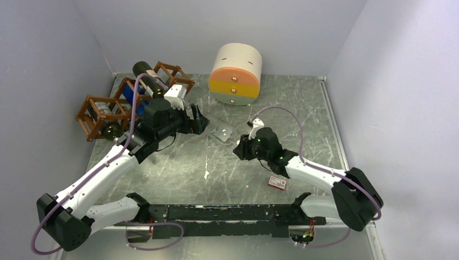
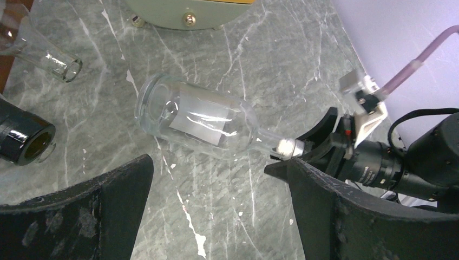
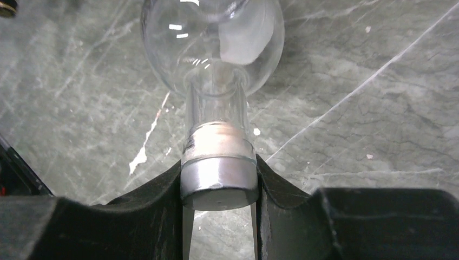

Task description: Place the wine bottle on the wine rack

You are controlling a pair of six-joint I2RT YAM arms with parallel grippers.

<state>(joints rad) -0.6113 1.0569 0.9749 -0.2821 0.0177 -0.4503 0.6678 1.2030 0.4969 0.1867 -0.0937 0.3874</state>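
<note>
You're working over a grey-green marbled table [image 1: 308,108] streaked with white veins, boxed in by pale lilac walls [image 1: 54,49] on three sides. The wine bottle [image 2: 195,122], clear glass with a pale label, lies on its side on the stone near the middle, well apart from the wine rack [image 1: 125,86]. Your right gripper [image 3: 219,181] is clamped on the bottle's silver cap [image 3: 219,162], one black finger on each side of the neck, and the round shoulder points away from the wrist camera. Your left gripper [image 2: 216,168] hangs spread wide just beside the bottle's body, holding nothing. The rack stands at the far left against the side wall, with a dark bottle [image 1: 143,69] lying in one of its cells. A round cream-and-orange drawer cabinet [image 1: 235,76] sits at the back, by the rear wall. A small red-and-white packet [image 1: 277,183] lies flat on the table next to your right forearm. In the left wrist view, the open mouth of another dark bottle [image 2: 24,141] pokes in at the left edge.
</note>
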